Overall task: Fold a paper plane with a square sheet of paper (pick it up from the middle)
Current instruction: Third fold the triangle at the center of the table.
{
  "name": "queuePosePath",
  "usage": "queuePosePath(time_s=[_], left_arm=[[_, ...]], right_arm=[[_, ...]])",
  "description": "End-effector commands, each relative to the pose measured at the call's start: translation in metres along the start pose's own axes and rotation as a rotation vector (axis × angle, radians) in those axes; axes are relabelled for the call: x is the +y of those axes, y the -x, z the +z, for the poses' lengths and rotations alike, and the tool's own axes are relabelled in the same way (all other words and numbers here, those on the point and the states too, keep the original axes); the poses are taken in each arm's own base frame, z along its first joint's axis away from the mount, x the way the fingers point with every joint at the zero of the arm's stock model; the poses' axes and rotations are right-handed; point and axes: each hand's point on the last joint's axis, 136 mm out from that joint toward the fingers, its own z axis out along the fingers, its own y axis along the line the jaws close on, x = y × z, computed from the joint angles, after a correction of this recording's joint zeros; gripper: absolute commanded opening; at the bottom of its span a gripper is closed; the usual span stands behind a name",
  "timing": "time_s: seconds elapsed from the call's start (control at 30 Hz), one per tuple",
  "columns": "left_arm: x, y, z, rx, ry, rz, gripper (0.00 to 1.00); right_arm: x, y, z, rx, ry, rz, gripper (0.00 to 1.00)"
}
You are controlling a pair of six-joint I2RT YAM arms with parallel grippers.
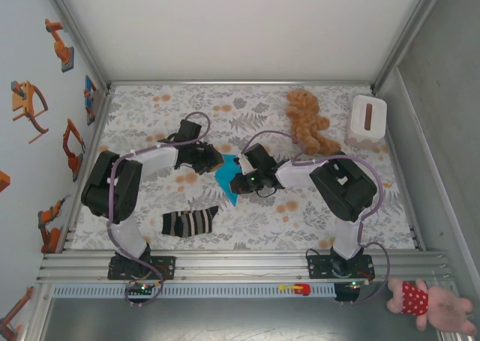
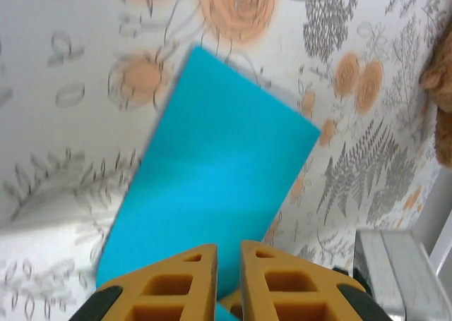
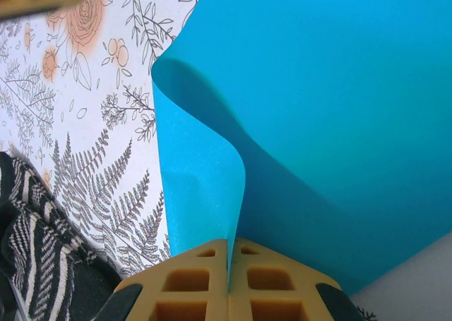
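The square sheet of paper (image 1: 223, 177) is bright turquoise and lies between my two grippers at the middle of the table, on the floral cloth. In the right wrist view the paper (image 3: 339, 109) curls over, and my right gripper (image 3: 228, 247) is shut on its edge. My right gripper (image 1: 238, 182) sits just right of the sheet. My left gripper (image 1: 212, 161) is at the sheet's upper left. Its jaws (image 2: 228, 254) stand a narrow gap apart, with the blurred paper (image 2: 219, 173) spreading beyond them and showing through the gap.
A black-and-white striped sock (image 1: 189, 222) lies near the front left, also in the right wrist view (image 3: 28, 250). A brown teddy bear (image 1: 306, 120) and a white box (image 1: 367, 118) are at the back right. A pink toy (image 1: 427, 302) lies off the table.
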Motion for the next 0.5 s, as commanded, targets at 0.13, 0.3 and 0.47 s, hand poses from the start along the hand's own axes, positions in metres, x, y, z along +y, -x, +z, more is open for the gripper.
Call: queuePosePath(time_s=[0.13, 0.3, 0.47], left_arm=[[0.016, -0.001, 0.019, 0.085, 0.093, 0.030, 0.17], [0.026, -0.005, 0.028, 0.132, 0.137, 0.031, 0.17], [0.042, -0.013, 0.035, 0.179, 0.200, 0.034, 0.16]], right_arm=[[-0.017, -0.005, -0.004, 0.010, -0.067, 0.055, 0.00], [-0.016, -0.004, -0.005, 0.004, -0.066, 0.053, 0.00], [-0.014, -0.002, -0.009, -0.011, -0.066, 0.051, 0.00]])
